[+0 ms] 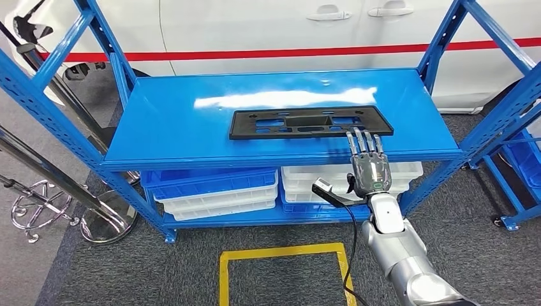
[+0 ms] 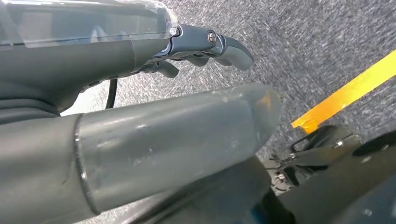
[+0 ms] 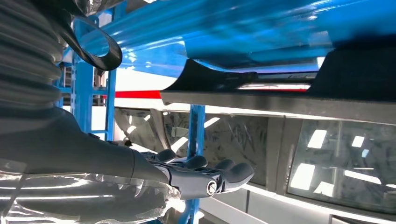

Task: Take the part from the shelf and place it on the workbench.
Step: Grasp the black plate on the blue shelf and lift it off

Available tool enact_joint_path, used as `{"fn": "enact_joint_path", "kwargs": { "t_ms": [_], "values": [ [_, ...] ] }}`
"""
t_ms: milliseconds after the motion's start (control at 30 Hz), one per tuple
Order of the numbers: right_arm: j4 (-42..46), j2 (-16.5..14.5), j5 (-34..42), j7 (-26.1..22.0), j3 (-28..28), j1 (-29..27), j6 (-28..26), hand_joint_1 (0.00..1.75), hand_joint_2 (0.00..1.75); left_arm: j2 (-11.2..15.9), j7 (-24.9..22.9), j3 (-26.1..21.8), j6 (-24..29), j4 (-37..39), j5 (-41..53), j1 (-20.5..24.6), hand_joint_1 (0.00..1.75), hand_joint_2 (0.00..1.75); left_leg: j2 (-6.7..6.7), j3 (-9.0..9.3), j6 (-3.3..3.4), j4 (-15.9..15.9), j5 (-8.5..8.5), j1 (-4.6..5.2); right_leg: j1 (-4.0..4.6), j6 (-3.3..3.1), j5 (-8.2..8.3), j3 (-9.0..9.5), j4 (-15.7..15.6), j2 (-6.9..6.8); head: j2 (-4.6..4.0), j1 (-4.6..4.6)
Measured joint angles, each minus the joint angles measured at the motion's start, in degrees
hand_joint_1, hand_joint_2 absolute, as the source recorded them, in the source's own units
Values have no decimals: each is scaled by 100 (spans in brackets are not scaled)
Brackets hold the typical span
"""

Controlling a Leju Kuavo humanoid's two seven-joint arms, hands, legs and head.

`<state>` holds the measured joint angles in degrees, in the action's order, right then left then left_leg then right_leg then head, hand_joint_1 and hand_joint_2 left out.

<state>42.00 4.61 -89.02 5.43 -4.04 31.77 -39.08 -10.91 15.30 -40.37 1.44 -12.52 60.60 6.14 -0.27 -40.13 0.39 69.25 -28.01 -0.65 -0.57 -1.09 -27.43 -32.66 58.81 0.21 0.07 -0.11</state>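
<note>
1. Fingers (image 1: 365,141) of the right hand (image 1: 369,167) are lying straight and slightly apart, holding nothing, their tips just over the front edge of the shelf (image 1: 178,115) and at the near edge of the part (image 1: 311,122).
2. Seen from the right wrist, those fingers (image 3: 224,170) are stretching out flat with a gap between them and the dark edge of the part (image 3: 280,100).
3. Lying flat on the blue top board of the shelf is the part, a long black plastic panel with cut-outs, near the front edge and right of middle, untouched.
4. Fingers (image 2: 219,44) of the left hand (image 2: 140,144) are held open, nearly straight, over grey carpet (image 2: 317,42) and gripping nothing, near a strip of yellow tape (image 2: 345,93).
5. Judging by this, the reach step is under way: the grasp is not yet made and the carry to the surface is still to come.
6. The next move is probably calling for the right hand to go further forward over the panel's near edge, then close on that thin rim; the flat, low panel is offering little to hook, so a slip looks possible.
7. Below the top board, blue and white bins (image 1: 217,191) are stacking on the lower level.
8. Beyond the shelf, a white car (image 1: 287,25) with a red stripe is standing; no brand, label or writing is readable anywhere.
</note>
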Motion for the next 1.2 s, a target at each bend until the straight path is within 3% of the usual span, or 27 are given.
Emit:
{"fn": "enact_joint_path", "kwargs": {
  "t_ms": [67, 100, 233, 300, 367, 400, 433, 467, 500, 533, 600, 667, 733, 800, 900, 933, 967, 1033, 1067, 1100, 1200],
  "values": [
    [-1, 1, 0, -7, 0, 4, 0, 0, 175, 11, 1, 0, 6, 0, 4, 8, 0, 0, 2, 355, 103, -750, 294, 42, 20, 34, -61, 62, -1, 6, 0, 1],
    [-1, 1, 0, -7, 0, 5, 0, 0, 175, 16, 1, 0, 9, 0, 6, 11, 0, 0, 3, 454, 138, -955, 322, 61, 22, 63, -79, 76, -13, 5, 0, 2],
    [8, 1, 0, -16, 1, -4, -3, 0, 175, 19, 2, 2, 14, 0, 26, -3, 0, 0, 6, 629, 237, -1182, 274, 43, 17, 183, -91, 92, 103, 3, 0, 2],
    [17, 2, 0, -20, 3, 4, -4, 0, 175, 15, 3, 4, 14, 0, 42, 2, 0, 0, 8, 742, 283, -1237, 259, 20, 2, 230, -307, -107, 509, 0, 0, 5],
    [17, 8, 0, -19, 5, -6, -4, 0, 175, 13, 4, 6, 14, 0, 45, 6, 0, 0, 2, 798, 301, -1240, 209, 20, -16, 289, -577, -539, 1191, 0, 0, 8],
    [16, 11, 0, -17, 7, -24, -3, 0, 175, 13, 4, 7, 14, 0, 45, -2, 0, 0, -2, 829, 297, -1236, 175, 19, -31, 312, -616, -733, 1430, -2, 0, 8],
    [16, 14, 0, -17, 7, -41, -3, 0, 175, 12, 3, 7, 14, 0, 45, -12, 0, 0, -5, 869, 288, -1231, 137, 17, -48, 333, -543, -847, 1492, -4, 0, 8],
    [17, 14, 1, -21, 7, -53, -3, 0, 175, 10, 3, 7, 14, 0, 45, -21, 0, 0, -7, 921, 273, -1224, 93, 13, -64, 348, -342, -847, 1330, -8, 0, 8],
    [21, 15, 4, -33, 9, -59, -3, 0, 175, 7, 4, 7, 14, 0, 47, -27, 0, 0, -8, 983, 252, -1219, 41, 8, -80, 358, -44, -745, 972, -15, 0, 8],
    [27, 15, 17, -62, 20, -62, -3, 0, 175, 4, 3, 7, 14, 2, 49, -32, 0, 0, -7, 1039, 222, -1214, -11, 6, -85, 352, 192, -628, 607, -22, 0, 8],
    [71, 9, 82, -192, 93, -81, -3, 0, 175, 0, 4, 7, 22, 5, 53, -25, 0, 0, -8, 1084, 147, -1211, -89, 6, -50, 283, 408, -477, 77, -35, 0, 19],
    [175, -9, 162, -369, 237, -127, -3, 0, 175, 0, 6, 6, 35, 7, 56, -23, 0, 0, -9, 1099, 72, -1208, -120, 13, -15, 174, 362, -461, -5, -31, 0, 28],
    [304, -61, 208, -553, 401, -202, -5, 0, 175, 2, 9, 5, 44, 7, 61, -32, 0, 0, -2, 1086, 22, -1069, -144, 7, -33, 87, 347, -368, -25, -20, 1, 25],
    [406, -144, 225, -713, 560, -284, -6, 0, 175, 2, 10, 4, 51, 7, 66, -23, 0, 0, 4, 817, -18, -542, -275, -5, -46, 17, 311, -261, -64, -14, 1, 20],
    [495, -254, 207, -825, 775, -371, -5, 0, 175, -2, 1, 4, 62, 7, 67, -6, 0, 0, 5, 135, -64, 433, -682, -8, -21, -41, 254, -215, -62, 2, 0, 18],
    [515, -275, 201, -833, 821, -391, -5, 0, 175, -2, -3, 4, 64, 7, 66, -10, 0, 0, 5, 30, -61, 482, -671, -7, -11, -45, 236, -208, -52, 11, 0, 17],
    [535, -291, 198, -835, 856, -408, -4, 0, 175, -2, -7, 4, 66, 7, 64, -15, 0, 0, 5, 37, -46, 315, -526, -5, -3, -42, 218, -198, -39, 18, 0, 17],
    [572, -309, 197, -834, 911, -429, -4, 0, 175, -2, -9, 4, 67, 7, 62, -21, 0, 0, 10, 292, 17, -448, -47, 2, 9, -25, 186, -174, -16, 25, 0, 18],
    [592, -316, 197, -833, 931, -428, -4, 0, 175, -1, -9, 4, 69, 7, 62, -17, 0, 0, 14, 419, 49, -791, 93, 16, 15, -7, 176, -166, -9, 29, 0, 18],
    [613, -320, 197, -832, 955, -415, -4, 0, 175, 1, -9, 4, 73, 7, 62, -11, 0, 0, 15, 499, 76, -1006, 162, 32, 20, 20, 168, -166, -6, 34, 0, 18],
    [674, -324, 198, -821, 1028, -352, -4, 0, 175, 2, -9, 4, 79, 7, 62, -15, 0, 0, 8, 565, 154, -1114, 238, 45, 25, 134, 150, -151, -16, 41, 0, 19]
  ]
}}
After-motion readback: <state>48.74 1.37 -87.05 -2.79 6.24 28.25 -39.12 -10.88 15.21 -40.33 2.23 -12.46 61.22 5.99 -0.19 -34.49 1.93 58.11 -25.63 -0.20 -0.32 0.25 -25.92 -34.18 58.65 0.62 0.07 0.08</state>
